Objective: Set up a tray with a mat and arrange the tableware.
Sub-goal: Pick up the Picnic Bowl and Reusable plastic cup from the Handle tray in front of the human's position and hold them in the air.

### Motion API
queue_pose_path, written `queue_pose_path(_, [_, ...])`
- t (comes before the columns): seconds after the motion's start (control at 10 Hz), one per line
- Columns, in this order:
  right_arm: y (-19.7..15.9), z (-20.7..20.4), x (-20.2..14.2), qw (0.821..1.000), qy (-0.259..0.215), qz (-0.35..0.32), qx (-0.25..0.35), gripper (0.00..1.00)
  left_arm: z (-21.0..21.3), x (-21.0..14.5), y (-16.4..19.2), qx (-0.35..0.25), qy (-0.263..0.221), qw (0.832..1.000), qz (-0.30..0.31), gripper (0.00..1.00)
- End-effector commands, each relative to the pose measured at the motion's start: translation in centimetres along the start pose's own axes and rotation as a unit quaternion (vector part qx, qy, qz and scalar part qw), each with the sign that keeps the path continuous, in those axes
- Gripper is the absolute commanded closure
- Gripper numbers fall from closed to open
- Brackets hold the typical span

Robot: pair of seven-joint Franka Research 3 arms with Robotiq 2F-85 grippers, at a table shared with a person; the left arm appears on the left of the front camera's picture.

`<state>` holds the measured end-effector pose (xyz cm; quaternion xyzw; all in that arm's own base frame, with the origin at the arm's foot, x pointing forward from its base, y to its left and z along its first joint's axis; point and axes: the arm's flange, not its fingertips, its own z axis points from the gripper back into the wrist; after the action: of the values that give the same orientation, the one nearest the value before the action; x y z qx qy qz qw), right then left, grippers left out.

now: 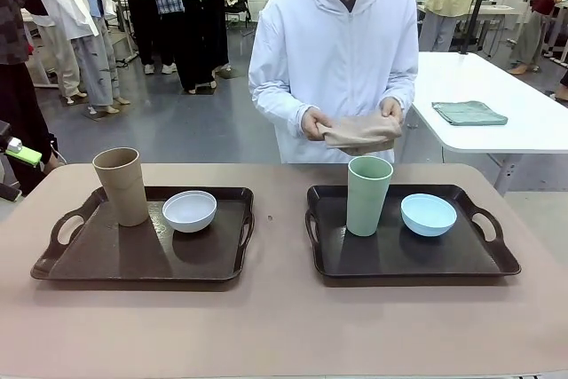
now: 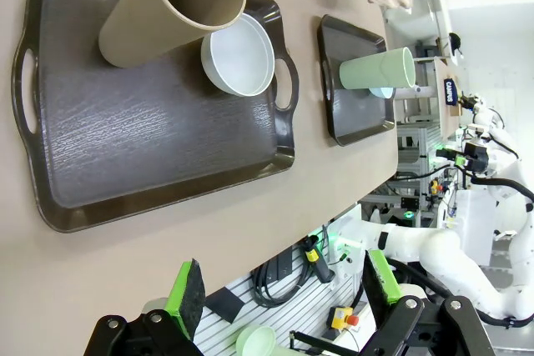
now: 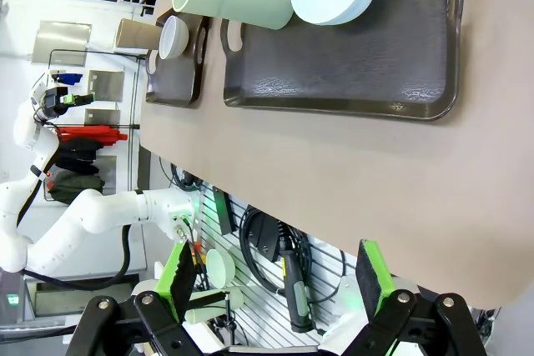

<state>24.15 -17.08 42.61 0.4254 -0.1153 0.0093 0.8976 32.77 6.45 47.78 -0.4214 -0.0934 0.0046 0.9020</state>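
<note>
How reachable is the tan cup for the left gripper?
Probably reachable: the left gripper is open, back off the table's near edge, and nothing stands between it and the tan cup, upright on the left tray. Only the white bowl sits close beside it.

A matte, pinkish-tan desk (image 1: 284,330) is spanning the foreground. Behind it a smooth grey floor (image 1: 191,122) is running back under bright, even light. At the right a white, round-cornered side table (image 1: 532,135) is standing – a folded grey-green cloth (image 1: 469,113) is lying on it. Below the desk's near edge, coiled black cables (image 2: 275,281) are hanging against a white slotted panel (image 2: 250,310).
</note>
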Motion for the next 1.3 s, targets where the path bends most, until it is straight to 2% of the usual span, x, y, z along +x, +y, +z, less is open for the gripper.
queue_pose_path(0.0, [0.1, -0.1, 0.0, 1.0, -0.009, 0.003, 0.013, 0.0, 0.1, -0.2, -0.1, -0.008, -0.003, 1.0, -0.002, 0.0])
queue_pose_path(0.7, [0.0, 0.0, 0.0, 1.0, 0.0, 0.0, 0.0, 0.0, 0.0, 0.0, 0.0, 0.0, 0.0, 1.0, 0.0, 0.0])
queue_pose_path(0.9, [2.7, -0.7, 2.1, 0.998, 0.035, 0.027, -0.04, 0.0, -2.8, 0.4, -4.9, 0.038, 0.033, 0.994, -0.093, 0.0])
queue_pose_path(1.0, [5.1, -1.4, 3.0, 0.995, 0.05, 0.041, -0.07, 0.0, -4.2, 0.2, -8.4, 0.052, 0.054, 0.982, -0.171, 0.0])
queue_pose_path(1.1, [7.0, -2.2, 3.7, 0.99, 0.062, 0.054, -0.111, 0.0, -5.7, -0.2, -11.0, 0.083, 0.048, 0.974, -0.207, 0.0])
queue_pose_path(1.2, [8.3, -3.0, 4.6, 0.986, 0.073, 0.05, -0.144, 0.0, -7.1, -0.2, -13.4, 0.094, 0.067, 0.962, -0.248, 0.0])
